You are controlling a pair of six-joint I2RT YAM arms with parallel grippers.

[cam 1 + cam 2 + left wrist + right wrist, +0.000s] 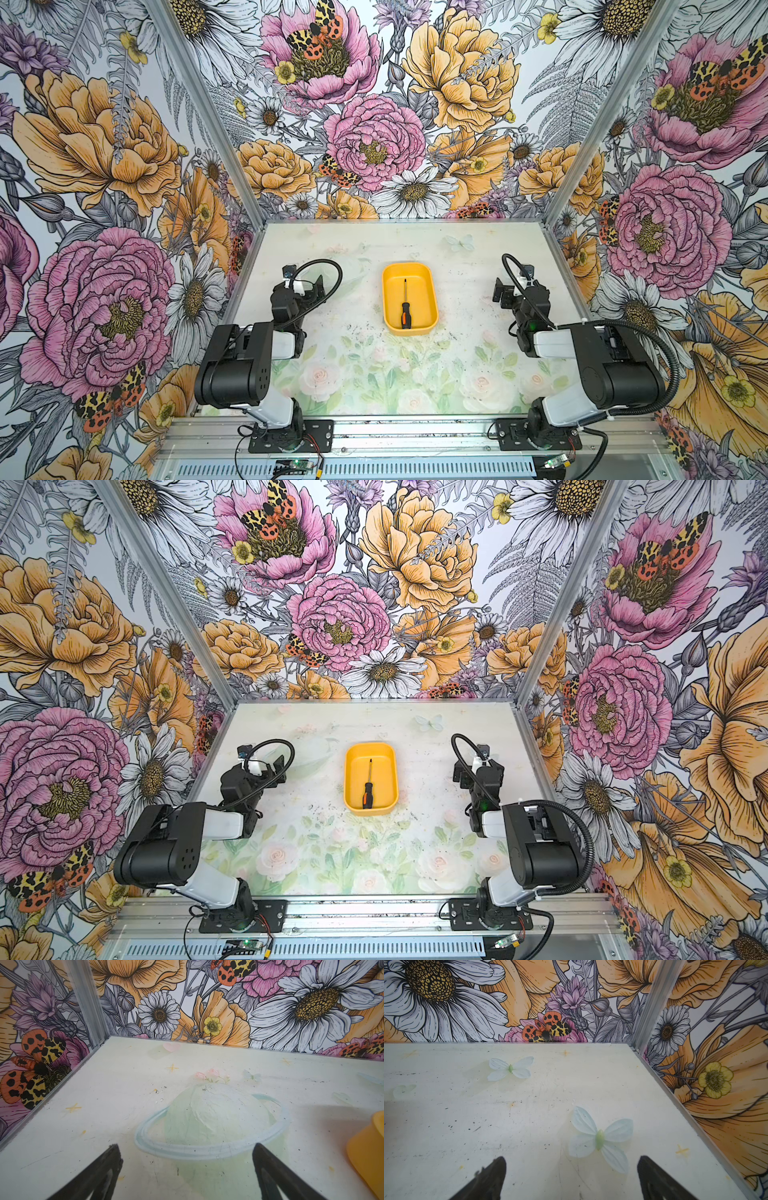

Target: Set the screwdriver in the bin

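The screwdriver [405, 309] [368, 789] lies loose inside the yellow-orange bin [409, 266] [370, 746] in both top views. Its black-and-orange handle is toward the front and its thin shaft points to the back. The bin sits at mid-table. My left gripper [305, 280] [266, 762] hovers well to the bin's left, open and empty. The left wrist view shows that gripper [186, 1145] over bare table, with a corner of the bin [365, 1147] at the edge. My right gripper [515, 282] [473, 764] [571, 1157] is off to the bin's right, open with nothing in it.
Flower-printed walls with metal corner posts [249, 208] [552, 216] close the table on three sides. The tabletop print shows a ringed planet [212, 1122] and pale butterflies [600, 1138]. Both arm bases [291, 432] [536, 432] stand at the front rail.
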